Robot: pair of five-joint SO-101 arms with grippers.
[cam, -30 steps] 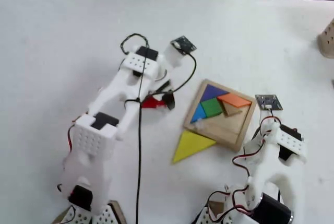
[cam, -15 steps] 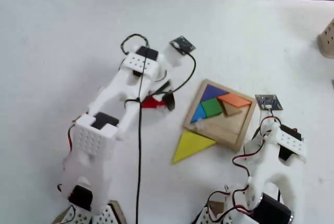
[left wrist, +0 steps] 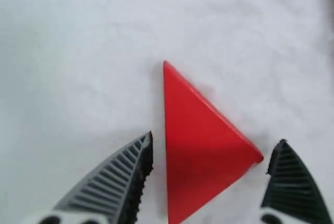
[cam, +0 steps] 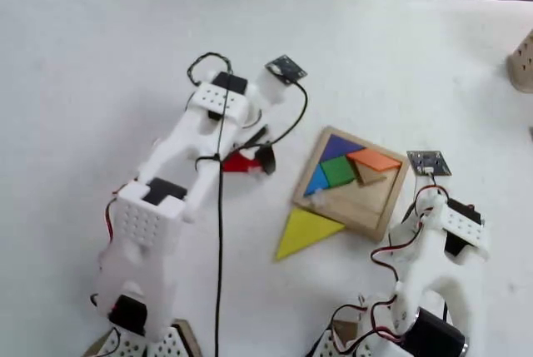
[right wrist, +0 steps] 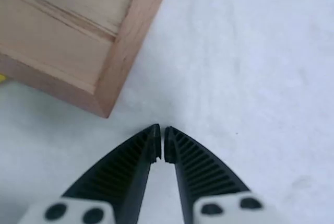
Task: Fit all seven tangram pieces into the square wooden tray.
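A red triangle lies flat on the white table between the fingers of my open left gripper, with a gap on each side. From above, that gripper sits left of the square wooden tray, with the red triangle under it. The tray holds purple, orange, green and blue pieces. A yellow triangle lies outside by the tray's near-left edge. My right gripper is shut and empty on the table, just off a tray corner.
The right arm stands by the tray's near-right side. A black cable runs along the left arm. A tan object stands at the right edge of the table. Open white table stretches far and left.
The left arm has edged slightly toward the far left, and the red triangle has stayed where it was. The right arm has not moved.
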